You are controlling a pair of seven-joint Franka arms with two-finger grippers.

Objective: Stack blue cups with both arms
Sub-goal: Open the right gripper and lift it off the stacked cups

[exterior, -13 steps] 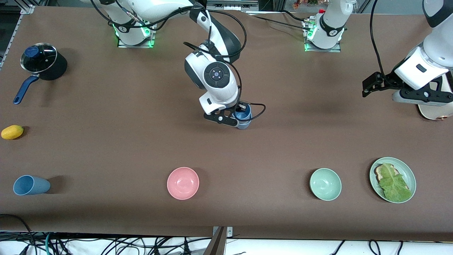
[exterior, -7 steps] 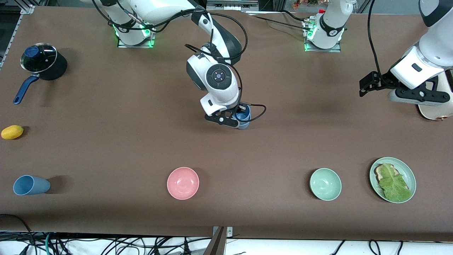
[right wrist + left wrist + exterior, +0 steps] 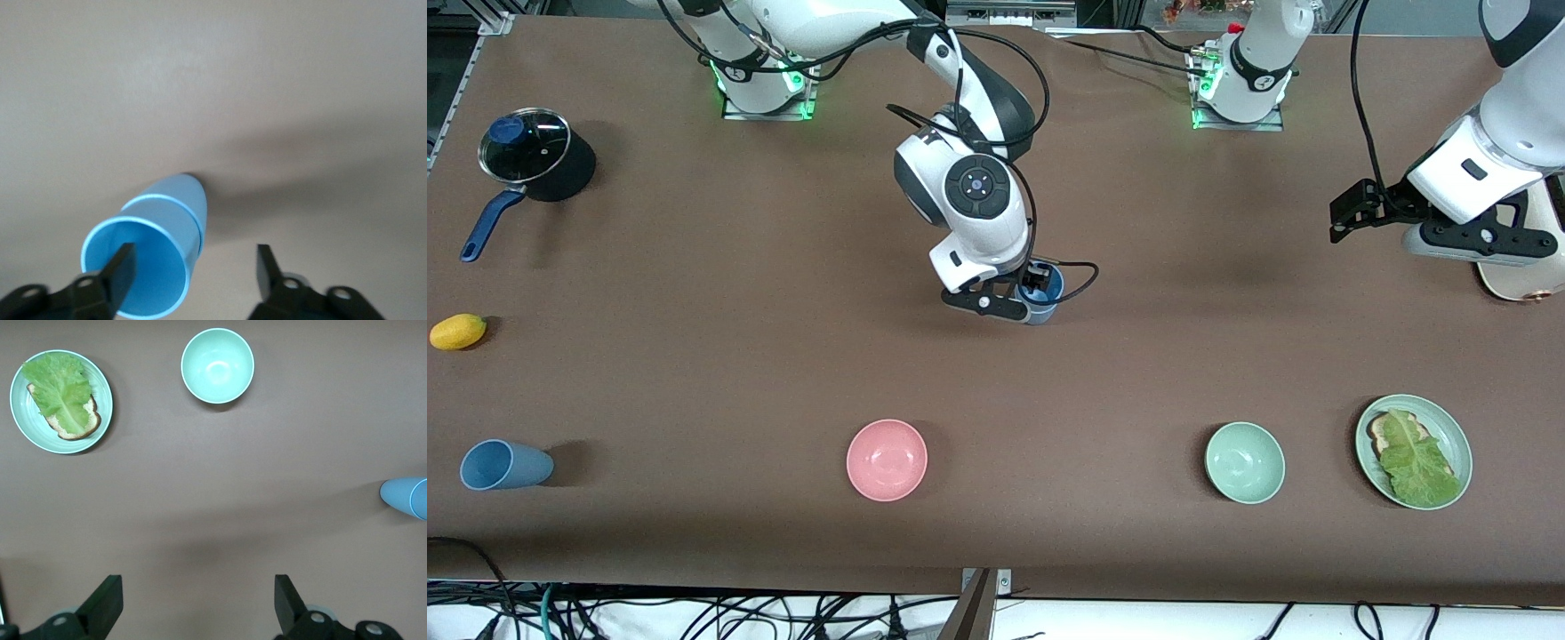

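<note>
The right gripper is sitting low at the centre cup, which is standing near the table's middle. Its fingers are spread apart, one showing across the cup's mouth and one outside the wall, clamping nothing. The second cup is lying on its side at about 8 o'clock from the first, well apart. The left gripper is waiting over the left arm's end of the table, at 3 o'clock, with its jaws apart.

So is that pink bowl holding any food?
No, the pink bowl is bare inside; only the green plate holds lettuce on toast.
</note>
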